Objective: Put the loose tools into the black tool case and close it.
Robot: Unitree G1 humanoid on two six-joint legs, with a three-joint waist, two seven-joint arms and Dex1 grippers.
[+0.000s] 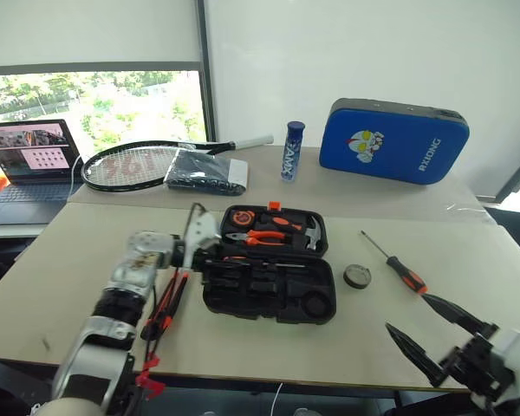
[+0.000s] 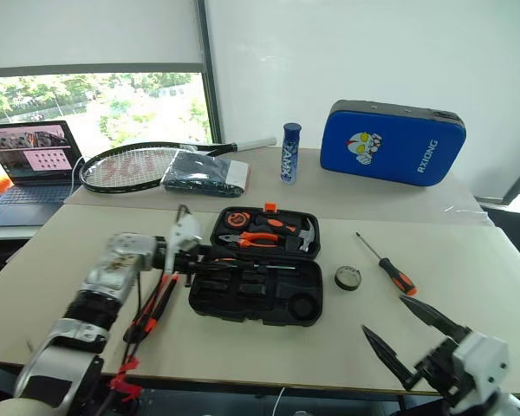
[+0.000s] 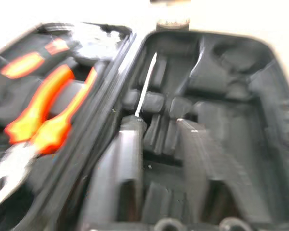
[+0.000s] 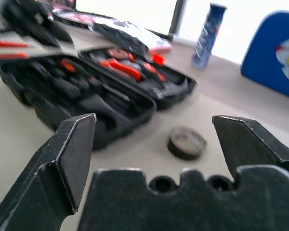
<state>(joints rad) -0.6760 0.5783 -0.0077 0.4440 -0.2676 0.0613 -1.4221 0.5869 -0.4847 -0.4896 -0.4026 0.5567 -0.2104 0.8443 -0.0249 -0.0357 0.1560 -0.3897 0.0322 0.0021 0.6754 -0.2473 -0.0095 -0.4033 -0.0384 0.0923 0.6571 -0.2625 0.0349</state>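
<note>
**Case open, tape roll & one screwdriver left on tabletop**

Black tool case (image 1: 269,282) lies open mid-tabletop (image 1: 69,260), lid half at 12 w/ orange pliers (image 1: 262,237) and hammer (image 1: 310,232) seated. Near half has a slim metal shaft (image 3: 145,84) lying in a groove in the wrist view; other recesses look bare, incl the round one (image 1: 315,303) at 5 of the case.

Left claw (image 1: 204,232) is at the case's 9 edge, over the near half, fingers part-spread w/ nothing betw them. Orange-black items (image 1: 169,303) lie on the tabletop just beside the case at 9, under the left arm; can't tell which tools.

Small black tape roll (image 1: 357,276) sits flat at 3 of the case, near it. Black-orange screwdriver (image 1: 397,264) lies further out at 3, tip pointing to 11, handle toward right claw (image 1: 425,334), which is spread wide, empty, at 5 of the scene.

Handling, prob: tape roll is light, rigid, low profile, so pinch across outer rim; may slide on the smooth top. Screwdriver is stiff, light, rolls easily; take it at the rubbery handle, not the thin slick shaft. Case lid is hard plastic, hinged; push from the far edge once the tools seat flush
</note>
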